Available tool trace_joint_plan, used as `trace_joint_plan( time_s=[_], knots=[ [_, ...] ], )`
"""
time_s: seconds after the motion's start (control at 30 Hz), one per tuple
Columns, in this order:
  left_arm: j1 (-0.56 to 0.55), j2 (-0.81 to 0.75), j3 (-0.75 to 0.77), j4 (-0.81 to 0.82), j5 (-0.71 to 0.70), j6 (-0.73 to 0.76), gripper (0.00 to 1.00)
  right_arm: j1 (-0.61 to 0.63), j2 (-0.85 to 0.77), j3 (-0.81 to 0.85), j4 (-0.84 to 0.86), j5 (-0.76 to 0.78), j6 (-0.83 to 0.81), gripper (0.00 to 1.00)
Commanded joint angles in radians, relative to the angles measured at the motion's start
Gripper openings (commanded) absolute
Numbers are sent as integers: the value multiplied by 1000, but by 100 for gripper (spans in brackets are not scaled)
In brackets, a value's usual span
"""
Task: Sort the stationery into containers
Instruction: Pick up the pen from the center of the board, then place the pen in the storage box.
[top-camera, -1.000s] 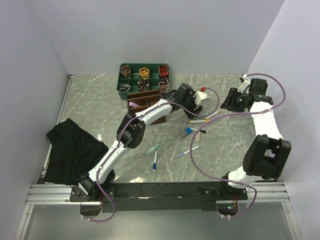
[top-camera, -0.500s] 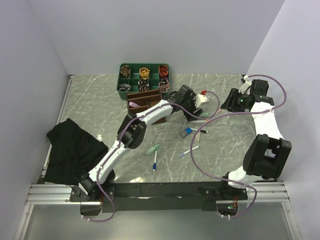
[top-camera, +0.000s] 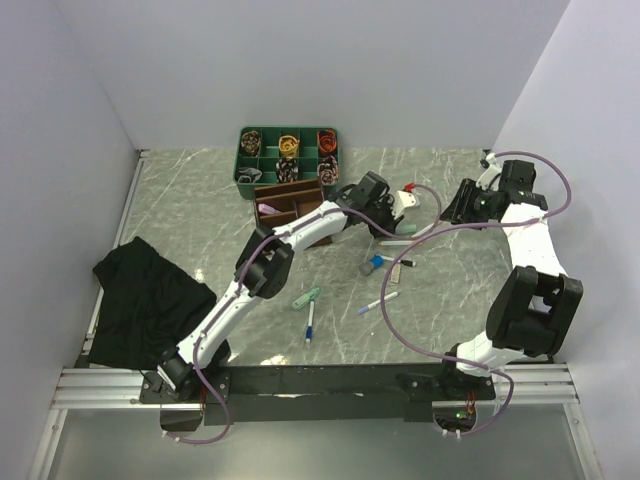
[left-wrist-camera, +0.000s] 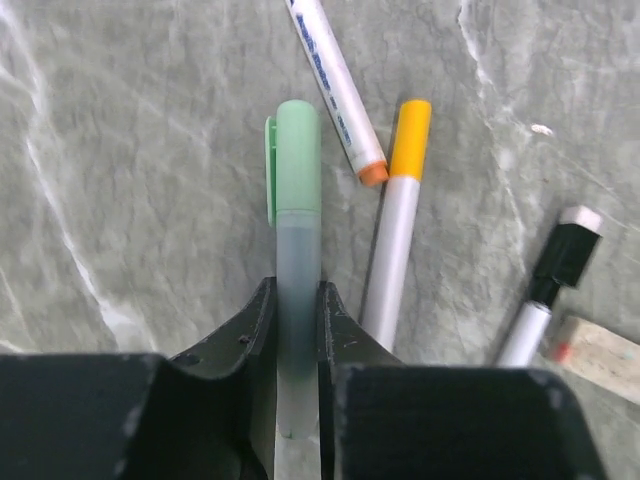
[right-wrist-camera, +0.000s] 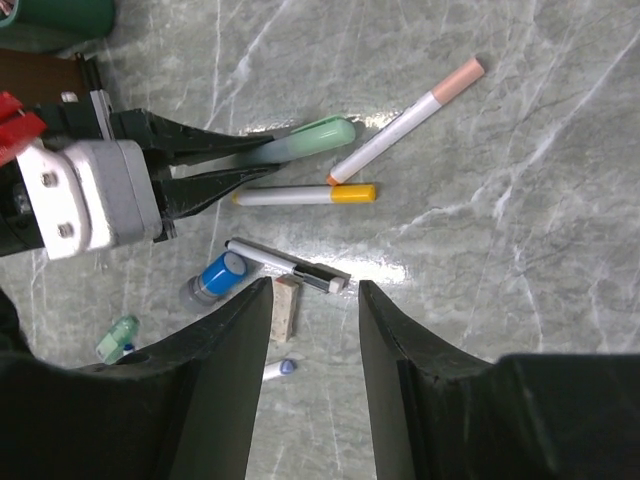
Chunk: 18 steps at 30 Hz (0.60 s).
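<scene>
Counter (top-camera: 200, 200) layout matches a second ago. Green tray (top-camera: 243, 160) and black cloth (top-camera: 145, 295) sit where they were. Left arm (top-camera: 300, 225) has barely moved and reaches over the pen cluster to the right of the brown organiser (top-camera: 285, 190). Right arm (top-camera: 530, 240) has hardly shifted either and hangs over the same cluster from the far right.

The real change is the left claw (left-wrist-camera: 297, 300). It was wide a moment ago and now clamps the barrel of the green-capped pen (left-wrist-camera: 297, 170), one finger each side, cap pointing away from the wrist. Right claw (right-wrist-camera: 312, 290) stands apart with nothing between its fingers, above the black-capped pen (right-wrist-camera: 290, 262) and not touching it.

The green-capped pen is in the cluster, well apart from the organiser. It lies just beside the yellow-capped marker (left-wrist-camera: 398, 230) and the orange-tipped white marker (left-wrist-camera: 335, 85), touching neither as far as we can see. We can't tell if it's off the counter yet.

We read this as grasp done, transport not started. The next move likely needs a straight lift so the cap doesn't sweep the two neighbours, then a carry left to an organiser compartment. Also loose are the blue cylinder (right-wrist-camera: 218, 278), beige block (right-wrist-camera: 285, 308) and blue pen (top-camera: 310, 325).
</scene>
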Motion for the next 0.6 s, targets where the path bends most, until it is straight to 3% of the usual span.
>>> trace_joint_plan(
  time_s=[0.0, 0.13, 0.3, 0.4, 0.43, 0.47, 0.57],
  knots=[
    [43, -148, -126, 60, 46, -129, 1, -8, -20, 7, 3, -60, -16, 47],
    [121, -389, -408, 332, 136, -327, 1, -8, -76, -39, 57, -226, -7, 47],
    [219, -528, -539, 591, 406, -604, 1, -7, -113, -56, 158, -451, 137, 48],
    [247, -589, -636, 844, 533, -831, 1, 6, -136, -88, 374, -536, 305, 48],
    [251, -610, -692, 1015, 588, -968, 1, 15, -152, -106, 461, -542, 350, 49],
    [256, -620, -718, 1071, 603, -1027, 1, 38, -171, -132, 617, -548, 420, 50],
    [253, -647, -765, 1182, 649, -1142, 1, 102, -153, -111, 755, -553, 473, 52]
  ],
)
